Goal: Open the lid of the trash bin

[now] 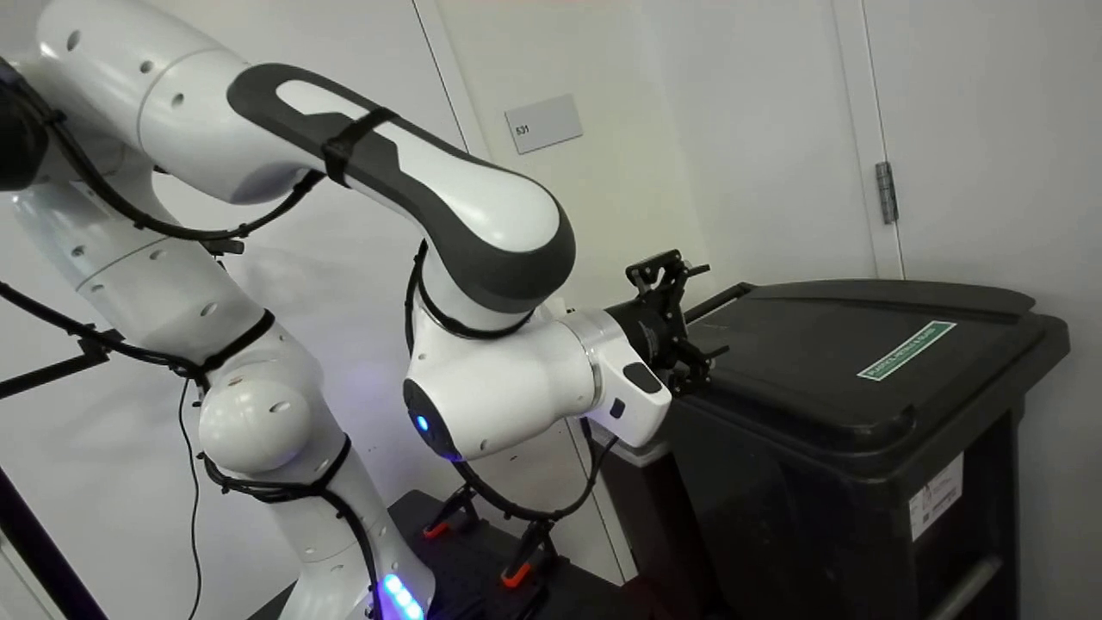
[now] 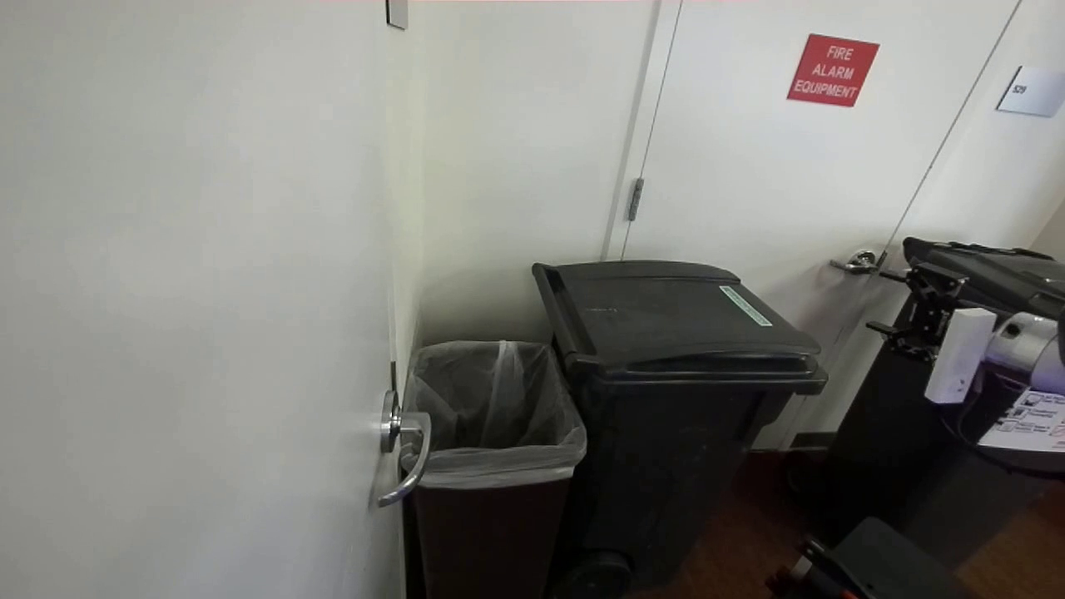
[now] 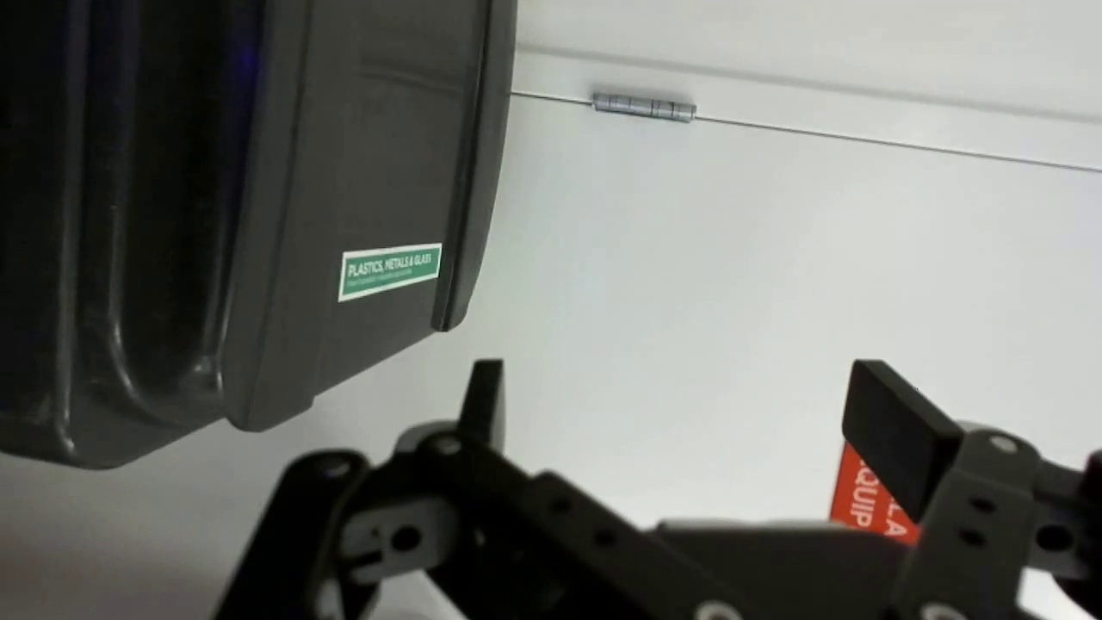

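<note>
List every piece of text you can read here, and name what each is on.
"PLASTICS, METALS & GLASS": green label on the lid; smaller line beneath unreadable.
"FIRE ALARM EQUIPMENT": red sign on a door.
"531": grey wall plate.
"529": pale wall plate.
Too small to read: sticker on the trash bin.
Too blurred to read: white sheet at the right of an exterior view.

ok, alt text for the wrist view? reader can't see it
Open, empty gripper juts in from the bottom of the frame; a closed, dark bin lid fills the upper left. Its green-and-white label reads "PLASTICS, METALS & GLASS". Behind are a white door, a metal hinge and part of a red sign.
</note>
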Controlling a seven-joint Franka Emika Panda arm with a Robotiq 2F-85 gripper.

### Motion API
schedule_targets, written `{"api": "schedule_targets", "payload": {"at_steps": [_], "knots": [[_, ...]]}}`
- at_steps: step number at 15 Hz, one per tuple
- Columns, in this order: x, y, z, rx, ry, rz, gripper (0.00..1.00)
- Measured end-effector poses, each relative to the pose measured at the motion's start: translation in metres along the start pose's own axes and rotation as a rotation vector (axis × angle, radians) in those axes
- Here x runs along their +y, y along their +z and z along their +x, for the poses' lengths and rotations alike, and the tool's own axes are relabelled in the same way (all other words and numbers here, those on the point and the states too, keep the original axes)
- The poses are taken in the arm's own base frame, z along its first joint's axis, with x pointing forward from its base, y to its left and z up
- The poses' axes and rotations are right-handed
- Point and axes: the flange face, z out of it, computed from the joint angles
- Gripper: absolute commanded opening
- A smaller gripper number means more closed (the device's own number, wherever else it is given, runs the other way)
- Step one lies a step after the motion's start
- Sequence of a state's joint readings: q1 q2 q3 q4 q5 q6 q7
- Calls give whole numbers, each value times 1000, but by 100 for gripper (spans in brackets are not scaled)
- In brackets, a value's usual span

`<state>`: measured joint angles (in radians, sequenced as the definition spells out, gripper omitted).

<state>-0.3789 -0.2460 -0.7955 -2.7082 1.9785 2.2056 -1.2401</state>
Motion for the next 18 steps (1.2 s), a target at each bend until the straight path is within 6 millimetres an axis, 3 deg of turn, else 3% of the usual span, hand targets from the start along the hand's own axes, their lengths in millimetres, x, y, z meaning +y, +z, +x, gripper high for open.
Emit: {"api": "schedule_targets", "payload": {"at_steps": [9,18], "knots": [[69,11,5,74,112,19,100],[129,21,41,96,152,-30,100]]}}
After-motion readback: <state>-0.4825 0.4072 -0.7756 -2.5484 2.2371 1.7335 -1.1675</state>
